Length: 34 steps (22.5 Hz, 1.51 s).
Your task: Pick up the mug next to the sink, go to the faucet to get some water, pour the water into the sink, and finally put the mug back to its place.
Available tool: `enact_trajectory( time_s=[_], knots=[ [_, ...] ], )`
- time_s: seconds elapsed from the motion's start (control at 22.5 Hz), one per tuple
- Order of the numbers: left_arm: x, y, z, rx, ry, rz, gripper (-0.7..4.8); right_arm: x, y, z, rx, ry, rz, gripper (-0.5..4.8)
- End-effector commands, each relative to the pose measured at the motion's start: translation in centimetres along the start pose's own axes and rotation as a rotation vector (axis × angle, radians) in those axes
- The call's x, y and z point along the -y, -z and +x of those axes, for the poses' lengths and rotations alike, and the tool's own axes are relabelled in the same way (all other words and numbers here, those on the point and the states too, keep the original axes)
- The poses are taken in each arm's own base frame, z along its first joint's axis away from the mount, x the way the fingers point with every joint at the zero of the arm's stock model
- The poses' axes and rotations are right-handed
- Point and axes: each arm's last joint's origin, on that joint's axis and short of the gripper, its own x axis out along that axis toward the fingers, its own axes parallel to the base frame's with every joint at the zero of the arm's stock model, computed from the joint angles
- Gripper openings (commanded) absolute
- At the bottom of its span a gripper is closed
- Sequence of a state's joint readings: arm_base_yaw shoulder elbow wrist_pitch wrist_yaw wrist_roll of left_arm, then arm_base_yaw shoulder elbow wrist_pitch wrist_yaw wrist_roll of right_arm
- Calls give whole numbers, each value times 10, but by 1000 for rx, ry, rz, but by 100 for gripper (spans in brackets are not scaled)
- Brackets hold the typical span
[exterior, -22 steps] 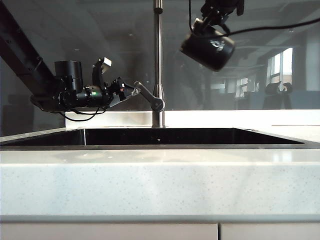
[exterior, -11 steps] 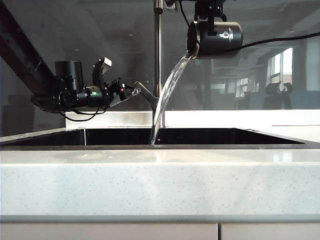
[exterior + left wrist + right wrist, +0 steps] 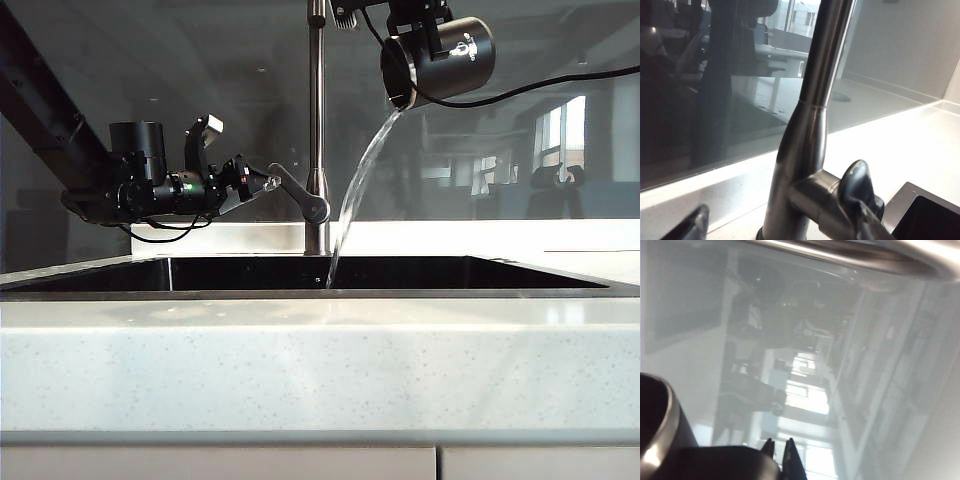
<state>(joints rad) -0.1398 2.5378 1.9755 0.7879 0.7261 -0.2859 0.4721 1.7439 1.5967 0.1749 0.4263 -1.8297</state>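
— Left gripper (image 3: 268, 184) first: where is it?
— At the left of the exterior view, level, its jaws spread wide at the lever of the faucet (image 3: 316, 130), holding nothing. The left wrist view shows the lever's end (image 3: 856, 186) at the right finger's tip.
— And the sink (image 3: 320, 275)?
— Below, a dark basin sunk in the pale countertop (image 3: 320, 360). A stream of water (image 3: 358, 190) falls into it, just right of the faucet's pipe.
— Where does it come from?
— From the mug (image 3: 438, 60), high at the upper right, tipped with its mouth down and left.
— Who holds it?
— The right gripper (image 3: 418, 18), clamped on the mug from above.
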Motion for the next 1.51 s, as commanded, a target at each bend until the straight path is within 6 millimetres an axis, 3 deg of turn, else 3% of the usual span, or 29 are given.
enact_trajectory(
  time_s=[0.04,0.71,0.8,0.98,1.2,1.29,1.38,1.51],
  knots=[
    [1,-4,1,11,-3,7,371,13,5,-5,-16,63,-31,-6],
    [0,-3,0,1,-8,-3,371,15,-5,-9,11,64,17,-6],
    [0,-3,0,1,-8,-3,371,15,-5,-9,4,59,189,-6],
    [0,-3,0,1,-8,-3,371,9,4,-7,-146,45,803,-6],
    [0,-3,0,1,-8,-3,371,-20,20,2,-112,-183,1320,-6],
    [0,-3,0,1,-8,-3,371,-45,35,10,-109,-261,1550,-6],
    [0,-3,0,0,-8,-3,371,-65,47,14,-128,-288,1642,-6],
    [0,-3,0,-3,-9,-6,371,-111,75,15,-164,-301,1797,-6]
  ],
)
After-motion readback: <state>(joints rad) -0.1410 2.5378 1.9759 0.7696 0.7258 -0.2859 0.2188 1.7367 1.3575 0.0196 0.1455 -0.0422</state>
